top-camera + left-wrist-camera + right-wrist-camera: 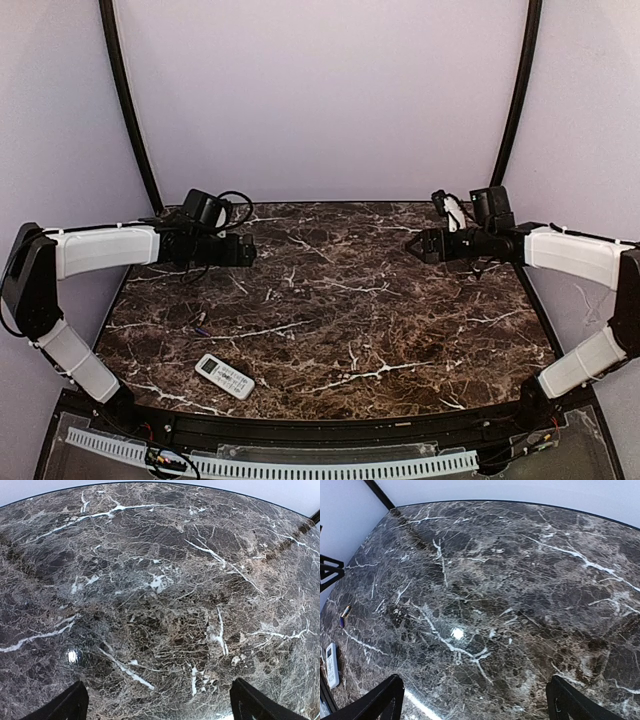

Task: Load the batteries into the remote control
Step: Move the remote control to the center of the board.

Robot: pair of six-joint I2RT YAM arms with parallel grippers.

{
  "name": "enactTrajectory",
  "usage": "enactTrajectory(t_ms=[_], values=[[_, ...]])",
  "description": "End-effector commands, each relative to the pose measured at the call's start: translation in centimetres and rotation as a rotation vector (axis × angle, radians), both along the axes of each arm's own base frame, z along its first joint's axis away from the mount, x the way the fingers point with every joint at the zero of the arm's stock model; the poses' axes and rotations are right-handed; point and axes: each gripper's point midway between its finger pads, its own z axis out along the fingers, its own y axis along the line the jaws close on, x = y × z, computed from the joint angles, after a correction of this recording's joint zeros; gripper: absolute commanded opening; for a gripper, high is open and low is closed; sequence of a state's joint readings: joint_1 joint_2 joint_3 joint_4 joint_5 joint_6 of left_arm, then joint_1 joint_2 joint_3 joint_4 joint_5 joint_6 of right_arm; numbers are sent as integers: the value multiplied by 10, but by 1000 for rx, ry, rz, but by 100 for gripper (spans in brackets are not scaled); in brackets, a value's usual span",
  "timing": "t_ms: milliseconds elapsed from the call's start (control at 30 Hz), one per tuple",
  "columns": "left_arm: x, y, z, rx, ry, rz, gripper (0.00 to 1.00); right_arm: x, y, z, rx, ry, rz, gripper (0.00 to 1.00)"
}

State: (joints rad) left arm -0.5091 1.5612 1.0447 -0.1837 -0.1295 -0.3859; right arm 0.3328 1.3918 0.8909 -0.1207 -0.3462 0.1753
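The white remote control [225, 376] lies face up, buttons showing, near the front left of the dark marble table [340, 300]. It also shows at the left edge of the right wrist view [331, 664]. A small slim item that looks like a battery [343, 616] lies a little beyond the remote, faint in the top view [201, 324]. My left gripper [250, 254] hovers open and empty over the back left, well away from the remote. In its wrist view [160, 707] only bare marble lies between the fingers. My right gripper [413, 245] hovers open and empty over the back right [475, 705].
Black cables [225, 210] loop at the back left behind the left arm. Pale walls close off the back and sides. The table's black front rail [330, 425] runs along the near edge between the arm bases.
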Motion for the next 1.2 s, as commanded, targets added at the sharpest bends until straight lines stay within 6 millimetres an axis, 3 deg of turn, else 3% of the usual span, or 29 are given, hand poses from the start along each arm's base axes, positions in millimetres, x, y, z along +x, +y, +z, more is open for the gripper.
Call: enactTrajectory(t_ms=[0, 133, 267, 433, 533, 767, 867, 1167], values=[[-1, 7, 14, -18, -6, 73, 100, -6, 25, 16, -31, -64, 111, 99], [-4, 15, 40, -90, -52, 134, 100, -14, 50, 19, -58, -43, 223, 99], [-12, 35, 51, -102, -49, 226, 100, -25, 87, 32, -50, -54, 347, 99], [-22, 72, 46, -216, 3, 351, 100, -48, 147, 38, -109, -66, 507, 99], [-25, 88, 44, -327, 30, 395, 100, -68, 185, 23, -188, -27, 603, 99], [-35, 101, 31, -261, 125, 411, 100, -125, 258, -2, -322, 28, 794, 99], [-36, 109, 31, -292, 115, 428, 100, -150, 284, -3, -354, 15, 855, 99], [-41, 112, 31, -326, 109, 426, 100, -200, 335, -24, -398, 12, 920, 99]])
